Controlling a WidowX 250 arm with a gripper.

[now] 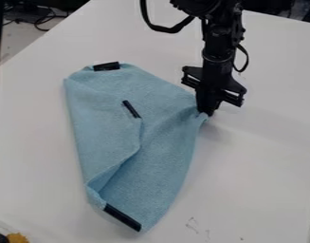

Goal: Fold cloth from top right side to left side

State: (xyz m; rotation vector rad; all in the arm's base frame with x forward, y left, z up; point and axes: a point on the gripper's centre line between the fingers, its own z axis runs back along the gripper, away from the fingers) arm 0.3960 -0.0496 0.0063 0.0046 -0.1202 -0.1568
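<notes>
The black gripper (pixel 207 112) hangs at the right of the view, shut on the right corner of the light blue cloth (pixel 169 161). Around the grip the fabric is pinched, with creases running left from it. The cloth lies on the left and middle of the table, its left part folded over in a flap. Dark strips show at its top edge, at the flap's tip near the middle, and at its bottom corner.
The white table (pixel 265 156) spreads around the cloth, with faint marks near its front. An orange-yellow object (pixel 17 238) sits at the bottom left corner. Cables lie beyond the table at the upper left.
</notes>
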